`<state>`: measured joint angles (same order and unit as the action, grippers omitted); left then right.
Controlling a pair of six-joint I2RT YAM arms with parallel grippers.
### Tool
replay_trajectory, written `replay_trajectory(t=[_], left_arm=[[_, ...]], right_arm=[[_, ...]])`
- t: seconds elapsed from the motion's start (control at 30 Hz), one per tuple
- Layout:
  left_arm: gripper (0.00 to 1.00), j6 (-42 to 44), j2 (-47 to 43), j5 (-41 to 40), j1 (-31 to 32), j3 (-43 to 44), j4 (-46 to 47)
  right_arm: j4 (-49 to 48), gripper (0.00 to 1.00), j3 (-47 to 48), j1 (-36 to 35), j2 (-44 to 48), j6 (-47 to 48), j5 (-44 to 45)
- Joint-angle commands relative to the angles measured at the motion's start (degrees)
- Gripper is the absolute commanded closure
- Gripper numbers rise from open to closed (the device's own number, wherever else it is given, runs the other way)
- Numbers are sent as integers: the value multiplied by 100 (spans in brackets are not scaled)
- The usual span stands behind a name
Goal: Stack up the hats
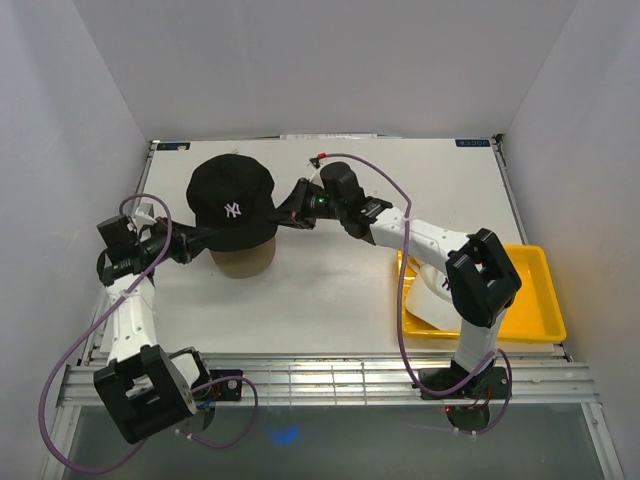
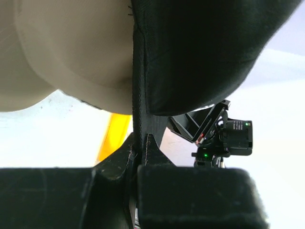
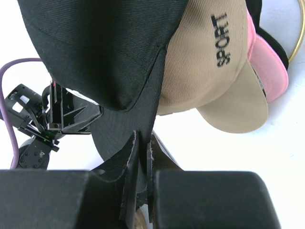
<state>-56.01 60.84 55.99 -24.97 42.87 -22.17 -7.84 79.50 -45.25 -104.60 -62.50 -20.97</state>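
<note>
Black cap hangs over the tan cap, which sits on the pink cap. Left pincer and right pincer clamp opposite rims. Lower level, crown centred, release together.

**Cloth caps, plastic tray, smooth tabletop**

The black cap is matt twill cloth with a visible diagonal weave and stitched seams. The tan cap is finely ribbed cloth with matt black lettering. The pink cap is smoother cloth. The yellow tray looks like slightly glossy plastic. The table is smooth, matt white.
</note>
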Motion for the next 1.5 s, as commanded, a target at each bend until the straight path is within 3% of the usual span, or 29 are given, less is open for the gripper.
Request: replay_trajectory(t=[0.0,0.37,1.13,1.2,1.23,1.33,1.47], left_arm=[[100,503,183,-1380,-122,-401,-121],[100,679,560,-1600,-166,-991,73],[99,986,1141,-1978,-166,-1009,82],[91,1022,1150,-1978,-166,-991,38],[82,1048,1141,-1995,-157,-974,29],[64,1083,1088,-1995,-166,-921,-24],[48,1136,983,-2022,-166,-825,-103]], right_arm=[[309,92,-225,-212,-52,581,-434],[81,92,-506,-221,-439,555,-469],[-139,92,-594,-221,-1230,555,-364],[-139,90,-603,-221,-1239,572,-338],[-139,89,-612,-221,-1247,572,-311],[-130,78,-629,-221,-1256,616,-285],[-113,64,-620,-221,-1256,651,-276]])
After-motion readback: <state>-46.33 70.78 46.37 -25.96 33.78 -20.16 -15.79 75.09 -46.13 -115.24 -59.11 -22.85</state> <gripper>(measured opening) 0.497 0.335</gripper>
